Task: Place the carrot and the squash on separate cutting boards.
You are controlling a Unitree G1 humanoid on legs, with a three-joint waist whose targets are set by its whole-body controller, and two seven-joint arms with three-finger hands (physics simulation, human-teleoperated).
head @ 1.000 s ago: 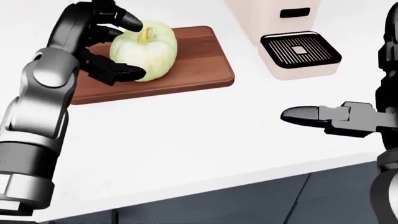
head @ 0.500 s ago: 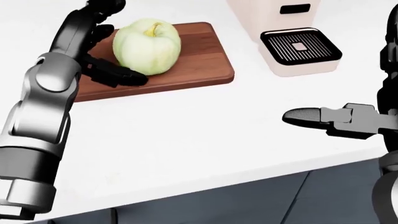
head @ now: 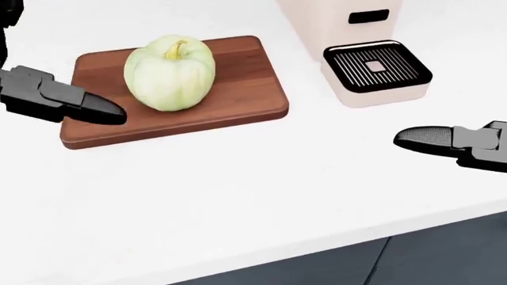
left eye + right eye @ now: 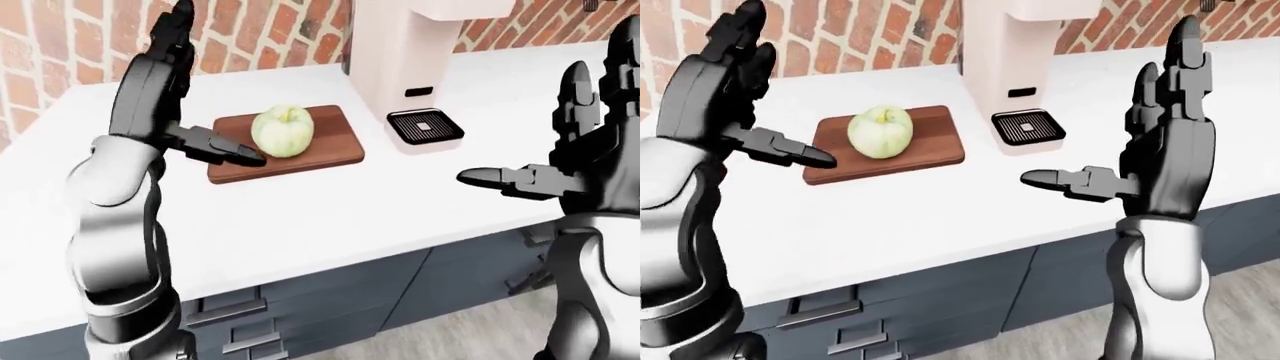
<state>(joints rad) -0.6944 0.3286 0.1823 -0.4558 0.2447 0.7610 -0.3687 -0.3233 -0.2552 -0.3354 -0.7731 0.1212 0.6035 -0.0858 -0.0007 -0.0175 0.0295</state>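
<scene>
Squash [image 3: 169, 72] sits stem-up on the board [image 3: 245, 89], at three o'clock from the left hand [image 4: 725, 90], fingers spread, holding nothing. Right hand [image 4: 1165, 142], also spread, is farther; carrot unseen.

A: The squash [image 3: 169, 73] is pale green, the cutting board [image 3: 238, 89] reddish-brown with wood grain.

B: The counter [image 3: 238, 190] is white, the wall [image 4: 70, 45] red brick, the machine [image 4: 400, 67] cream with a black ribbed grille [image 3: 377, 64].

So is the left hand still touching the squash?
Apart. The right-eye view shows the open left hand raised clear of the squash, with cutting board visible between them.
</scene>
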